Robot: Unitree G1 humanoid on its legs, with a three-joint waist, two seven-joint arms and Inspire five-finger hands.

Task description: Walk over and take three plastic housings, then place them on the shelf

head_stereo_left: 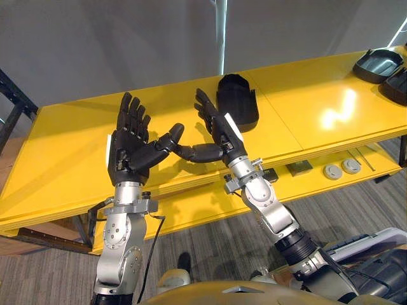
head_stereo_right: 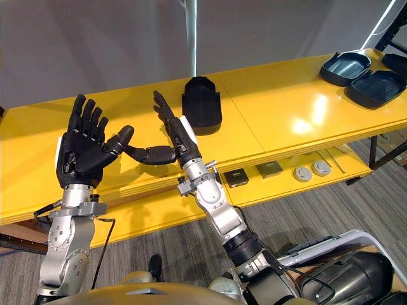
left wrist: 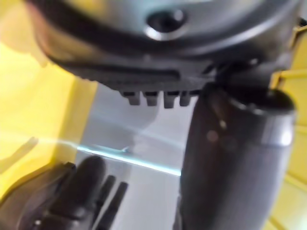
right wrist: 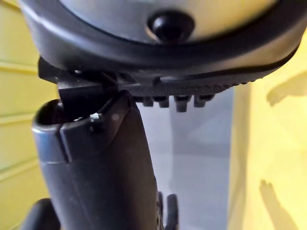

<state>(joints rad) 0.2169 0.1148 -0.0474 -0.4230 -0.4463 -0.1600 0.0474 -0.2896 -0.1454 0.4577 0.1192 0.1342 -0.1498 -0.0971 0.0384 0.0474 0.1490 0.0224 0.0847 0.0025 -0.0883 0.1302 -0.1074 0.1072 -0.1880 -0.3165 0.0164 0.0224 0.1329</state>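
A black ribbed plastic housing [head_stereo_left: 238, 98] lies in the upper centre of the frame on the glossy yellow shelf top [head_stereo_left: 305, 108], just beyond the right hand's fingertips. At the upper right corner sit a dark tray-like plastic housing [head_stereo_right: 345, 68] and a second dark housing [head_stereo_right: 379, 87] beside it, well apart from both hands. The left hand [head_stereo_left: 130, 149] and the right hand [head_stereo_left: 219, 130] are raised mid-frame, both spread wide with straight fingers and holding nothing. Their thumbs point at each other, tips close; contact cannot be told. On the lower yellow shelf [head_stereo_right: 280, 187], right of centre, lie small dark square parts [head_stereo_right: 236, 178] and grey round discs [head_stereo_right: 303, 173]. Grey carpet [head_stereo_left: 210, 248] covers the bottom.
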